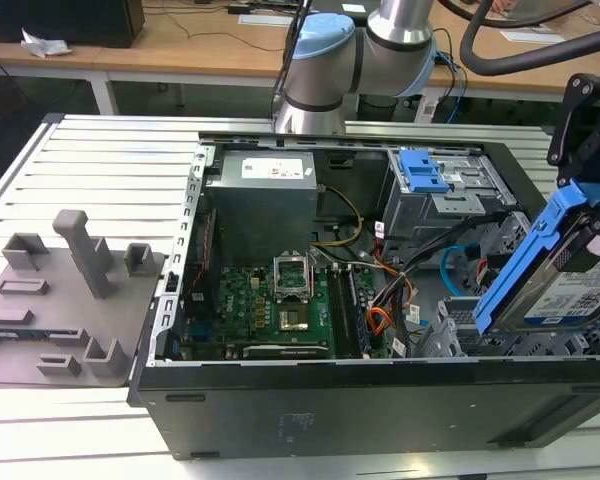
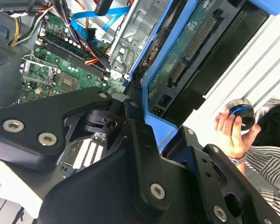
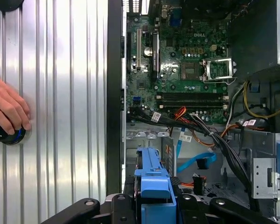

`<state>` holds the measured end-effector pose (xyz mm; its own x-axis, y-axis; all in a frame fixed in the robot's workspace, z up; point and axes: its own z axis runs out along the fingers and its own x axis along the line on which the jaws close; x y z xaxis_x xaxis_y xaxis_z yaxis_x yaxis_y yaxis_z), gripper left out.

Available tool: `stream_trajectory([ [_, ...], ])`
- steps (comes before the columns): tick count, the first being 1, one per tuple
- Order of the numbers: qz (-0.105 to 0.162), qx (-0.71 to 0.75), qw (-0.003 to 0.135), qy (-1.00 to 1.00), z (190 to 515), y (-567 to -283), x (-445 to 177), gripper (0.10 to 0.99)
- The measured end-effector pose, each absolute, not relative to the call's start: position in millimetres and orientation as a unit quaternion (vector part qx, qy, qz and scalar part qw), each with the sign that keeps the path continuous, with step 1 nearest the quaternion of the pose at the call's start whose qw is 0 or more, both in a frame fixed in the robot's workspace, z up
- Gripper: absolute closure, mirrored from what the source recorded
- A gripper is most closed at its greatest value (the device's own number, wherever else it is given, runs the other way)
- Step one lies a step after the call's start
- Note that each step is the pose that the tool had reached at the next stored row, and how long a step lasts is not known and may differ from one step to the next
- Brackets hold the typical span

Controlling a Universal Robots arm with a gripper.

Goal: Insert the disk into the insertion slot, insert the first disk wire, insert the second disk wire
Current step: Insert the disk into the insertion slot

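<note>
Pincer (image 3: 153, 206) around disk (image 3: 151, 179), ribbed table (image 3: 60, 93) beyond

Beyond the DELL on the motherboard, nothing here I can actually read, just stickers with print too fine to make out. There's a white label (image 1: 277, 169) on the power supply (image 1: 260, 215) right beside the motherboard (image 1: 250, 300). Another label (image 1: 595, 290) sits on the disk (image 1: 558, 268), off to the motherboard's right in the exterior view. Little white tags (image 3: 156, 116) hang on the cables (image 3: 210, 133) along the motherboard's edge.
</note>
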<state>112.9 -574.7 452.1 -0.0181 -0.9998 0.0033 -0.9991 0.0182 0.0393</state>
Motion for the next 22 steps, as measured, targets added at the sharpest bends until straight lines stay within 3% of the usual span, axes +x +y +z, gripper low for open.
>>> stream_trajectory([
  [10, -0.013, 0.701, 0.015, -0.713, 444.5, -573.9, 112.9, 0.718],
  [22, -0.013, 0.700, 0.015, -0.713, 442.0, -550.9, 106.6, 0.718],
])
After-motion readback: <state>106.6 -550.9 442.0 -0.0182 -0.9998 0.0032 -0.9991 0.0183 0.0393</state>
